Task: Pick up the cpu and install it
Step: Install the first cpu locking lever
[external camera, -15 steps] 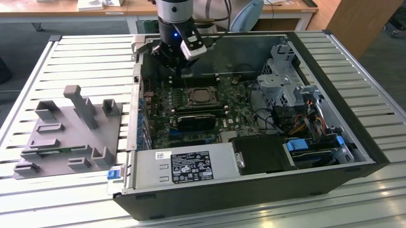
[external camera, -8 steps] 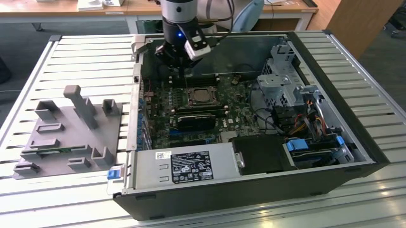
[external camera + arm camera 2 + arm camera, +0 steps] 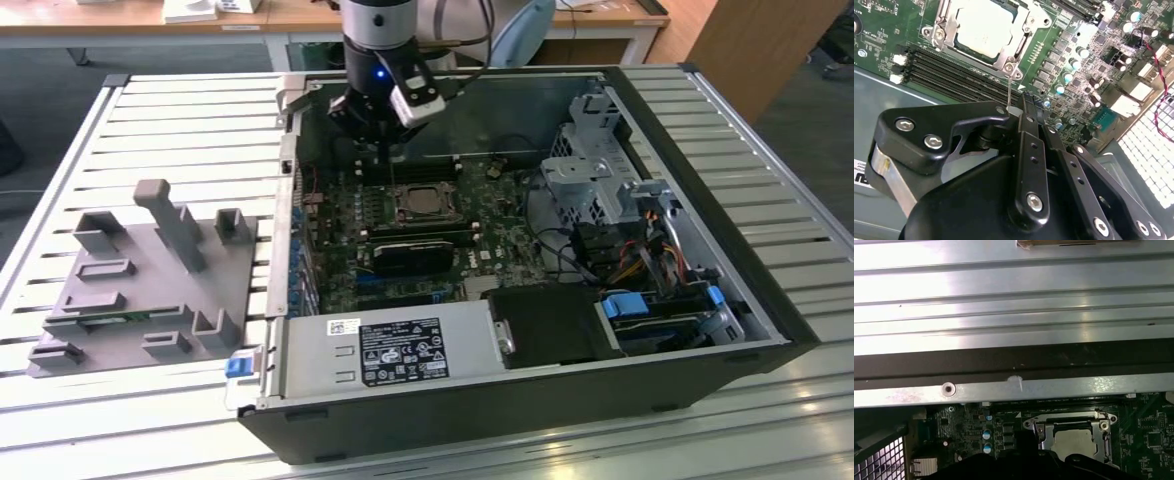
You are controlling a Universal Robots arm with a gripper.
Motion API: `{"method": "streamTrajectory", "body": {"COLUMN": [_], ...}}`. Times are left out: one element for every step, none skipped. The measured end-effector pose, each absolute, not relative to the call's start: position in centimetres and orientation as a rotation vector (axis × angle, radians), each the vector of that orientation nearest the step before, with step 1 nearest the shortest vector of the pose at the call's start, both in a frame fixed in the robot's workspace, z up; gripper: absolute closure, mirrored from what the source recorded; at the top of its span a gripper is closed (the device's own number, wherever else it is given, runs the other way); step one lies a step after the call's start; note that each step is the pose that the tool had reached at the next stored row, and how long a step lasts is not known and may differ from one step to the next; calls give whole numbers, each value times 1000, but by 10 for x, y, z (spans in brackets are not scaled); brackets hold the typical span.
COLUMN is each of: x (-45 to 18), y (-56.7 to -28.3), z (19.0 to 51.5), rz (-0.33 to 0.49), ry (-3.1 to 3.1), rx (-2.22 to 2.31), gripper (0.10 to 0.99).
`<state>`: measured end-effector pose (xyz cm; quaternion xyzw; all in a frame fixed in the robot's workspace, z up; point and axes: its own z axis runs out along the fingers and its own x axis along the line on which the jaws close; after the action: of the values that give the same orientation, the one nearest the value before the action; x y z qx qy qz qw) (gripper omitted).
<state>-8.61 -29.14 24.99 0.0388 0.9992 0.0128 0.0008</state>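
Note:
The cpu (image 3: 424,203) lies flat in the metal-framed socket (image 3: 400,190) on the green motherboard inside the open computer case; its pale silver top also shows in both wrist views (image 3: 985,26) (image 3: 1074,442). My gripper (image 3: 387,158) hangs above the board, just beyond the socket toward the case's far wall. In the second wrist view its black fingers (image 3: 1026,112) come together at the gripper's tip (image 3: 1018,100), shut with nothing between them and clear of the cpu. A thin wire lever (image 3: 1010,87) stands up from the socket's corner near the tip.
A grey holder block (image 3: 147,270) with upright posts sits on the slatted table at the exterior view's left. Inside the case are a power supply (image 3: 387,350), a drive cage (image 3: 601,170), coloured cables (image 3: 641,250) and black memory slots (image 3: 954,75). The case wall (image 3: 1014,360) rises close behind the socket.

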Motion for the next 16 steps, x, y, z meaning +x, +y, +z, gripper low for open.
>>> {"method": "streamTrajectory", "body": {"x": [-86,-85,-85,-84,-82,-80,-78,-76,-75,-74,-73,-72,-72,-72,-71,-71], "y": [-291,-291,-291,-291,-291,-291,-291,-291,-291,-291,-291,-291,-292,-292,-292,-292], "z": [250,250,250,249,249,249,248,248,248,248,248,248,248,248,247,247], "rz": [40,40,40,40,40,41,40,40,41,45,58,84,111,138,154,157], "ry": [3137,3137,3137,3137,3137,3137,3137,3137,3137,3137,3137,3138,3137,3137,3137,3136], "rx": [122,122,122,122,122,122,122,122,122,122,122,122,122,122,122,122], "gripper": [980,980,980,980,980,980,980,980,980,980,980,980,980,980,980,980]}}
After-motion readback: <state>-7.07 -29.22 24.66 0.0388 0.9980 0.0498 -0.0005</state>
